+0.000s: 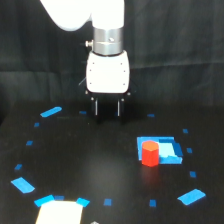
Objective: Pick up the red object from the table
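A white xArm6 arm hangs over the table (75,165), a black matte surface scattered with small bright blue tape marks. Its gripper (107,109) points straight down, two thin dark fingers standing apart with a clear gap between them, nothing held; the fingertips look close to the tabletop, though contact cannot be told against the dark background. The red object (149,154) sits well apart from the gripper, toward the exterior view's right and nearer the camera. It is a small chunky red-orange block standing upright, its long axis vertical, its faceted top face turned upward; it is too blurred to tell whether it is round or six-sided. It overlaps the left part of a flat blue rectangular patch (167,149), which spreads out behind it and to the exterior view's right. A pale, bright rectangular shape (60,212) shows at the bottom edge of the view, left of centre.
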You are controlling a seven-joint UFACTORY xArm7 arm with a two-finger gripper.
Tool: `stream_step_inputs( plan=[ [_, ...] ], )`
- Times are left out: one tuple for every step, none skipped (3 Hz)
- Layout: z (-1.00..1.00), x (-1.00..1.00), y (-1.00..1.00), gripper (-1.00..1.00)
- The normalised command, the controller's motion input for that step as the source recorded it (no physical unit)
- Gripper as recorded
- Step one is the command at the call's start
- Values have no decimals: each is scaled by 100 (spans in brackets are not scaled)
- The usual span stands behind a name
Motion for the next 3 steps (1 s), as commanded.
stream_step_inputs(
  plan=[
    [-23,74,-81,100],
    [-19,2,-68,54],
    [-2,31,-100,69]
  ],
)
